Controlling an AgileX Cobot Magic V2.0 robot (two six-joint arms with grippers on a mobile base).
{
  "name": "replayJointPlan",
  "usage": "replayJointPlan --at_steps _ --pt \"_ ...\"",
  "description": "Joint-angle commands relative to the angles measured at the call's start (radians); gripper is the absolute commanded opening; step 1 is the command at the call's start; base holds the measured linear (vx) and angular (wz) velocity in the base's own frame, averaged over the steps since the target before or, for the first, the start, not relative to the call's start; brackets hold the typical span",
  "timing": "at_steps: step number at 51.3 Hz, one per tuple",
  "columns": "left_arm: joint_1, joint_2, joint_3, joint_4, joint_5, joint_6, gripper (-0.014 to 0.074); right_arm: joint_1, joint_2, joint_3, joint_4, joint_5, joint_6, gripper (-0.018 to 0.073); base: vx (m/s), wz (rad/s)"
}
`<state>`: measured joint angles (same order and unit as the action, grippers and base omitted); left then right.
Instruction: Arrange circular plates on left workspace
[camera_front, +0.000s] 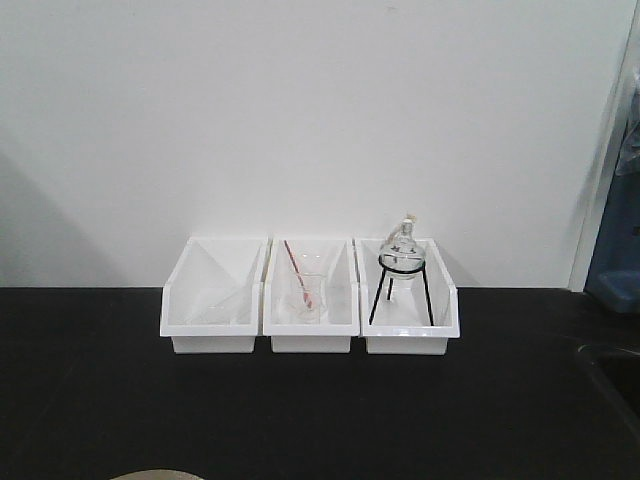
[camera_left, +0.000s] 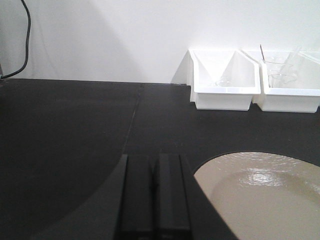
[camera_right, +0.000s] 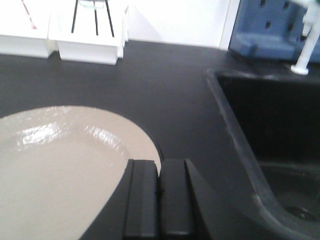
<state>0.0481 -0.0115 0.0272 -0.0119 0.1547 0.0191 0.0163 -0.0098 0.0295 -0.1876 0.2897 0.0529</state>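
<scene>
One beige glossy circular plate (camera_left: 265, 200) lies flat on the black countertop (camera_left: 65, 130) between my two grippers. It also shows in the right wrist view (camera_right: 60, 165), and as a thin sliver at the bottom edge of the front view (camera_front: 155, 474). I see no second plate and cannot tell whether one lies beneath. My left gripper (camera_left: 155, 159) is shut and empty, just left of the plate's rim. My right gripper (camera_right: 159, 162) is shut at the plate's right rim, and its left finger overlaps the rim in view.
Three white bins (camera_front: 213, 300) stand in a row against the back wall. The middle one holds a beaker with a red rod (camera_front: 307, 290); the right one holds a flask on a black tripod (camera_front: 402, 258). A recessed black sink (camera_right: 270, 130) lies right of the right gripper.
</scene>
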Motion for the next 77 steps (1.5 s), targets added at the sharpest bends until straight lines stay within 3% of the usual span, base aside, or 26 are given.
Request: replayJointPlan --at_steps 1,19,22,32,37,40,46,54,60,68,73,77 --pt "-0.005 -0.006 0.020 0.001 -0.095 -0.004 0.0000 -0.006 -0.013 0.018 -0.026 -0.100 -0.013 -0.0003 0.00 0.00" --pt "-0.005 -0.006 0.020 0.001 -0.116 -0.004 0.0000 -0.006 -0.013 0.018 -0.029 -0.105 -0.014 -0.0003 0.00 0.00" --pt "-0.005 -0.006 0.020 0.001 -0.123 -0.004 0.0000 -0.006 -0.013 0.018 -0.081 -0.127 -0.041 -0.0003 0.00 0.00" --pt "-0.005 -0.006 0.018 0.001 -0.251 -0.007 0.0000 -0.006 -0.013 0.018 -0.044 -0.415 0.038 -0.0003 0.00 0.00" --pt "-0.005 -0.006 0.007 0.000 -0.339 -0.061 0.0000 -0.006 -0.011 0.013 -0.019 -0.580 0.105 -0.0003 0.00 0.00" --pt "-0.005 -0.006 -0.009 0.000 -0.370 -0.109 0.0000 -0.006 -0.012 -0.019 -0.018 -0.592 0.145 -0.0003 0.00 0.00" --pt "-0.005 -0.002 -0.097 0.002 -0.324 -0.198 0.0000 -0.006 0.004 -0.154 -0.018 -0.467 0.221 -0.0003 0.00 0.00" --pt "-0.005 0.094 -0.313 0.001 -0.087 -0.195 0.0000 -0.006 0.165 -0.426 -0.011 -0.205 0.289 -0.0003 0.00 0.00" --pt "-0.005 0.251 -0.441 -0.005 0.007 -0.196 0.0000 -0.006 0.373 -0.603 -0.010 -0.089 0.288 -0.0003 0.00 0.00" --pt "-0.006 0.479 -0.570 -0.112 0.095 -0.191 0.0000 -0.006 0.654 -0.799 0.059 0.092 0.281 -0.0003 0.00 0.00" --pt "-0.012 0.607 -0.633 -0.229 0.171 -0.113 0.0000 -0.006 0.817 -0.901 0.209 0.232 0.190 -0.0003 0.00 0.00" --pt "-0.027 0.718 -0.682 -0.376 0.264 0.084 0.0000 -0.006 0.941 -0.983 0.426 0.349 -0.012 -0.0003 0.00 0.00"
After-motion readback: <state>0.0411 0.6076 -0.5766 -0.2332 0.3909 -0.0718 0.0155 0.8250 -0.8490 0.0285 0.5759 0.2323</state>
